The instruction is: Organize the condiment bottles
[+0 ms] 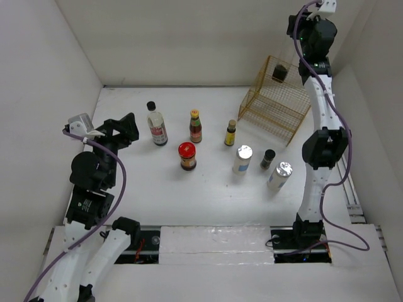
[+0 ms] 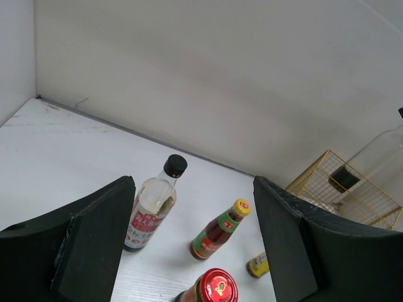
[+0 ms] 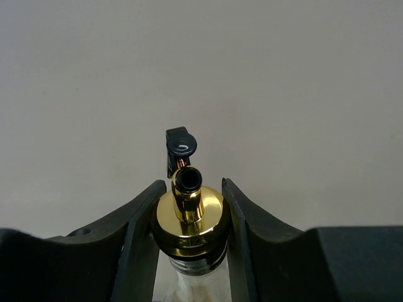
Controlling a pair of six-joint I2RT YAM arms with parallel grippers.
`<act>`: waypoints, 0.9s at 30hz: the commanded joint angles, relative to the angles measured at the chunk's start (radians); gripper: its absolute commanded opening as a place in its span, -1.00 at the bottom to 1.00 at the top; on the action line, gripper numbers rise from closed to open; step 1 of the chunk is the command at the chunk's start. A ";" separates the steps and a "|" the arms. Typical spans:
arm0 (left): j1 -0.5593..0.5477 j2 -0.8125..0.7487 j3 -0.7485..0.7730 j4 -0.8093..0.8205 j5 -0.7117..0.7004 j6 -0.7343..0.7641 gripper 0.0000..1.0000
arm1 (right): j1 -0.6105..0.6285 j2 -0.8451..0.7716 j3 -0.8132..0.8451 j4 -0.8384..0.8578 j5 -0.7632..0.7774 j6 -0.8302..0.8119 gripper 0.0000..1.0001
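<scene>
Right fingers [image 3: 143, 242] snug around gold-capped bottle [image 3: 187, 217]

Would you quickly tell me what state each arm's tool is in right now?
Left tool: open, holding nothing.
Right tool: closed on a gold-capped clear bottle.
</scene>
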 commanded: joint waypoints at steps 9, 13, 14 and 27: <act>-0.002 0.000 0.007 0.040 0.011 -0.009 0.43 | 0.011 -0.150 -0.211 0.286 -0.012 0.030 -0.88; -0.002 0.000 0.007 0.040 0.011 -0.009 0.43 | 0.021 -0.159 -0.282 0.309 -0.012 0.030 -0.88; -0.002 0.000 0.007 0.040 0.011 -0.009 0.43 | 0.021 -0.159 -0.297 0.309 -0.012 0.030 -0.88; -0.002 -0.009 -0.002 0.051 0.030 -0.009 0.43 | 0.040 -0.150 -0.509 0.362 0.017 0.039 -0.64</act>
